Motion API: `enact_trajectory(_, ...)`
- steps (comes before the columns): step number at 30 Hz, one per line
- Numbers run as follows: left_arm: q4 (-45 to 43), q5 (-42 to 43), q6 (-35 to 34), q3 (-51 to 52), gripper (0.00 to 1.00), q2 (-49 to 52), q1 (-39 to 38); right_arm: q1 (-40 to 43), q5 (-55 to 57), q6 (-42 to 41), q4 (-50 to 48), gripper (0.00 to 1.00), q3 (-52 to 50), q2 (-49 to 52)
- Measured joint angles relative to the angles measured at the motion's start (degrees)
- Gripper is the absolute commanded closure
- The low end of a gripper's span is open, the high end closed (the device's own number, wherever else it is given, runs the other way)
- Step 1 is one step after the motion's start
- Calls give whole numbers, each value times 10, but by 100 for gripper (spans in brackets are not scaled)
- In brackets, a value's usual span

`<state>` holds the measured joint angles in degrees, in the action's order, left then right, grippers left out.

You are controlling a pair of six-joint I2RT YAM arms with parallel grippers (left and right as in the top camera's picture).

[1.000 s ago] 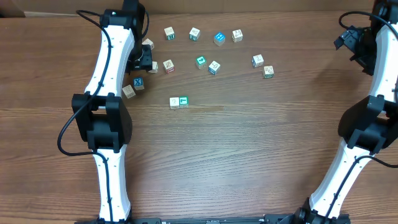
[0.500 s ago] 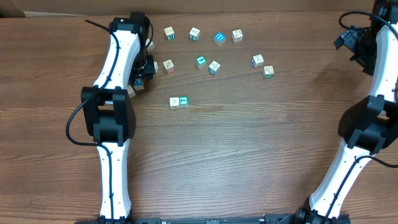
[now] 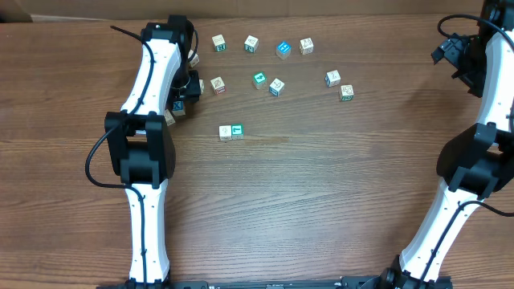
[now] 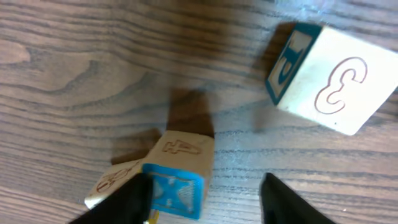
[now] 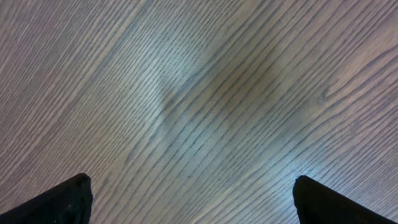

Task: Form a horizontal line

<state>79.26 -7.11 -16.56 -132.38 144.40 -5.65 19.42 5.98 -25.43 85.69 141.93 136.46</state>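
Observation:
The horizontal line [image 3: 230, 132] is a short row of two touching cubes, one pale and one teal-green, left of the table's middle. My left gripper [image 3: 181, 98] is up at the far left. In the left wrist view the left gripper [image 4: 204, 188] stands open astride a blue-faced cube [image 4: 178, 185]. Its left finger [image 4: 127, 202] lies against the cube and its right finger [image 4: 283, 202] is well apart from it. A pale cube [image 4: 111, 180] leans on the blue one. My right gripper [image 5: 193, 199] is open over bare wood.
Several loose cubes lie scattered along the far side, among them a blue one [image 3: 283, 50] and a teal one [image 3: 259, 79]. A pale cube marked 3 [image 4: 333, 78] sits close to the left gripper. The right arm [image 3: 466, 60] is at the far right.
The left arm has swung its elbow to the right and its gripper has come down over the blue-faced cube. The right arm and the two-cube row have not moved.

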Motion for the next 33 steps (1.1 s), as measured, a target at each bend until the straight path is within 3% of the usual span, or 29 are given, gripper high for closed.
enact_trajectory(13, -23, 5, 0, 0, 33, 1, 0, 0, 0, 0, 0, 0, 0, 0)
enact_trajectory(20, -33, 22, 14, 0, 13, 2, 0, 0, 0, 0, 0, 0, 0, 0)
enact_trajectory(28, -31, 24, 26, 0, 6, 2, 0, 0, 0, 0, 0, 0, 0, 0)
enact_trajectory(33, -28, 26, 34, 0, 7, 2, 0, 0, 0, 0, 0, 0, 0, 0)
